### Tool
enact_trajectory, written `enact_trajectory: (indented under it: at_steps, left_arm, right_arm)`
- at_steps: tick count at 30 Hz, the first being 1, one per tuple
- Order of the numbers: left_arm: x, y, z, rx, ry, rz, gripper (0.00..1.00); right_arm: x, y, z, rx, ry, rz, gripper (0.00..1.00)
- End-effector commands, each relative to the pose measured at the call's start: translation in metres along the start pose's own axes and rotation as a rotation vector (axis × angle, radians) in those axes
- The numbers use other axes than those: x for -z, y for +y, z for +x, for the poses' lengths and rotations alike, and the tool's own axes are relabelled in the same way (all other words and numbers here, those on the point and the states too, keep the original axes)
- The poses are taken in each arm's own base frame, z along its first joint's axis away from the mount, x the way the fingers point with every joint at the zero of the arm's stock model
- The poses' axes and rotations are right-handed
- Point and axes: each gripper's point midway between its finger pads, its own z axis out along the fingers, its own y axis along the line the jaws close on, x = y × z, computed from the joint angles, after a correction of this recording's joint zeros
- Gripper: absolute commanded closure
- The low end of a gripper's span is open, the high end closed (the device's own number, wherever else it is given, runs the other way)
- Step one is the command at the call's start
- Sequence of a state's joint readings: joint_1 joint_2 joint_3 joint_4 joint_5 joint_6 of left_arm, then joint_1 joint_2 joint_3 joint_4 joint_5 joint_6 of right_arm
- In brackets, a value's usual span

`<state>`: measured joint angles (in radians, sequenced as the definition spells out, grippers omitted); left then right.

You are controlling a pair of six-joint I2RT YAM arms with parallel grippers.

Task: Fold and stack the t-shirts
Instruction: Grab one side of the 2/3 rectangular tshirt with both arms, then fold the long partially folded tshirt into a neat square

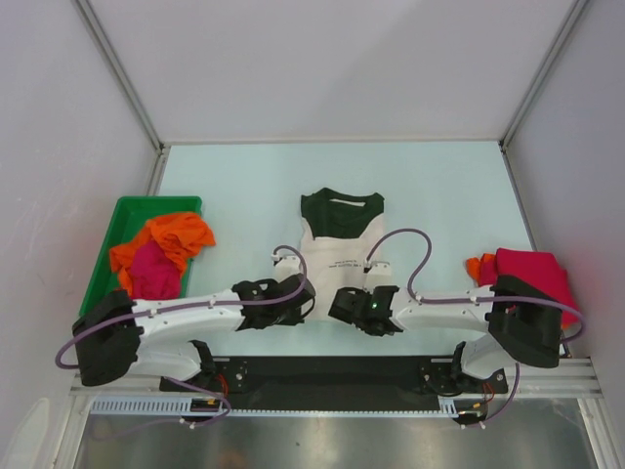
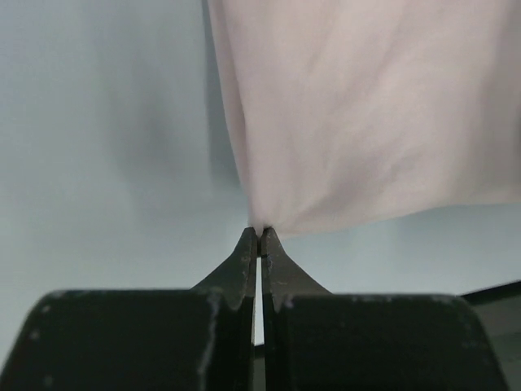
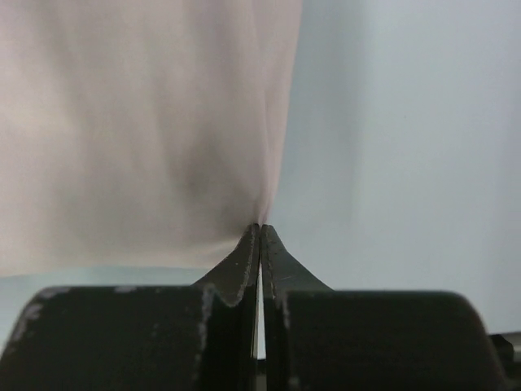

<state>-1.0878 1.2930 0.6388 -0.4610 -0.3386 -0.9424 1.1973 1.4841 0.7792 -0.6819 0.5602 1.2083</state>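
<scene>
While the cream t-shirt (image 1: 334,250) with its dark green collar lies at the middle of the pale table (image 1: 244,186), collar at the far end, both arms reach in to its near edge. The left gripper (image 2: 258,232) has its jaws pressed together on the near left corner of the cloth, and the right gripper (image 3: 260,226) pinches the near right corner the same way. At the left, a green bin (image 1: 125,207) holds a crumpled orange t-shirt (image 1: 184,234) and a magenta t-shirt (image 1: 156,272). At the right edge lies a crimson t-shirt (image 1: 535,270), with some orange cloth (image 1: 479,266) touching its left side.
</scene>
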Motion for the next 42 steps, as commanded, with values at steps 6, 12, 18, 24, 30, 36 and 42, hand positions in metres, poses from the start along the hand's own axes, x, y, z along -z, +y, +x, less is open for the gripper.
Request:
enact_trajectory:
  at_steps: [6, 12, 18, 24, 30, 36, 42]
  left_arm:
    - [0.061, -0.013, -0.06, 0.026, -0.164, 0.032, 1.0]
    - [0.079, -0.025, -0.098, 0.039, -0.243, 0.04, 1.0]
    - [0.08, -0.029, -0.152, 0.088, -0.325, 0.021, 1.0]
    - [0.075, -0.024, -0.214, 0.122, -0.401, -0.027, 1.0]
    - [0.051, -0.015, -0.276, 0.138, -0.447, -0.097, 1.0]
    - [0.013, -0.018, -0.334, 0.12, -0.464, -0.134, 1.0]
    - [-0.014, -0.014, -0.378, 0.149, -0.467, -0.129, 1.0]
  right_arm:
    - [0.044, -0.016, -0.057, -0.025, -0.092, 0.04, 1.0]
    - [0.048, -0.013, -0.11, -0.067, -0.157, 0.014, 1.0]
    - [0.037, -0.015, -0.168, -0.128, -0.219, 0.011, 1.0]
    - [0.01, -0.017, -0.223, -0.135, -0.251, 0.03, 1.0]
    - [-0.03, -0.008, -0.275, -0.135, -0.266, 0.046, 1.0]
    - [-0.065, -0.001, -0.333, -0.167, -0.301, 0.036, 1.0]
    - [-0.105, 0.008, -0.364, -0.18, -0.294, 0.044, 1.0]
